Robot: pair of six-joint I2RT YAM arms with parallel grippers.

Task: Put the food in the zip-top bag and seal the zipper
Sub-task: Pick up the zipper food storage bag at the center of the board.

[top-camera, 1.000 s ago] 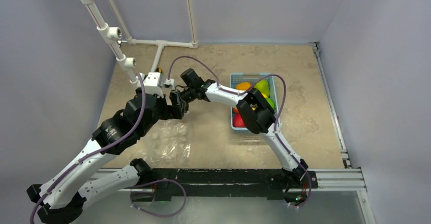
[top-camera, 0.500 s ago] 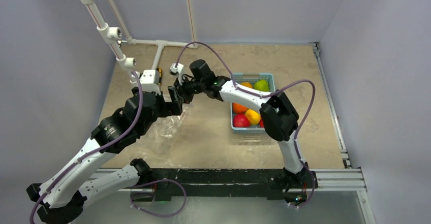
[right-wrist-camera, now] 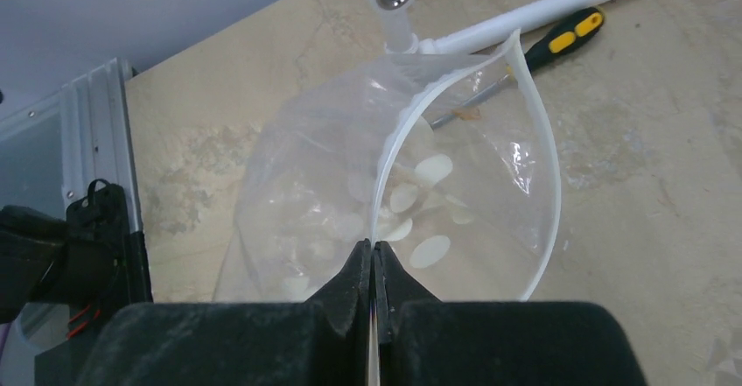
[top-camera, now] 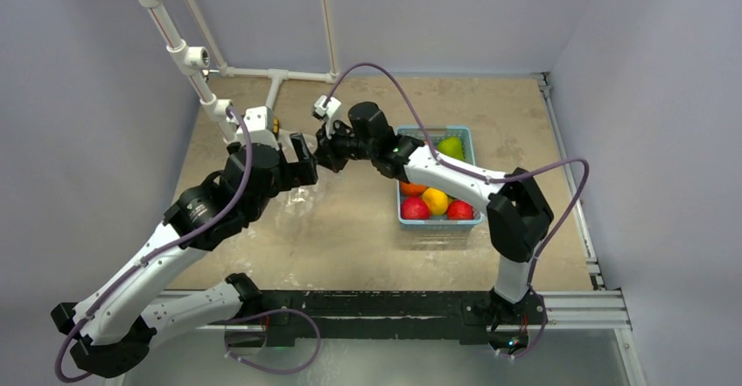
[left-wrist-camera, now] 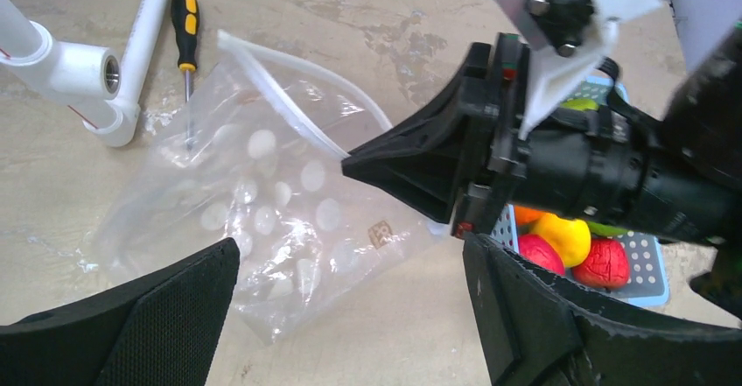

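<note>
The zip-top bag is clear and crinkly, lying on the tan table with its mouth lifted and standing open. My right gripper is shut on one strip of the zipper; the other strip curves away to the right. In the top view the right gripper sits just beside my left gripper. The left gripper hangs open above the bag's lower part, nothing between its fingers. The food, red, orange, yellow and green toy fruits, lies in the light-blue basket. The bag holds no fruit.
A black-and-yellow screwdriver lies beyond the bag, next to a white pipe frame at the back left. The basket stands right of the bag. Grey walls close in the table on three sides.
My right arm has risen and moved back, carrying the bag's mouth edge up with it. The left gripper shifted slightly toward the back. More fruit now shows.
</note>
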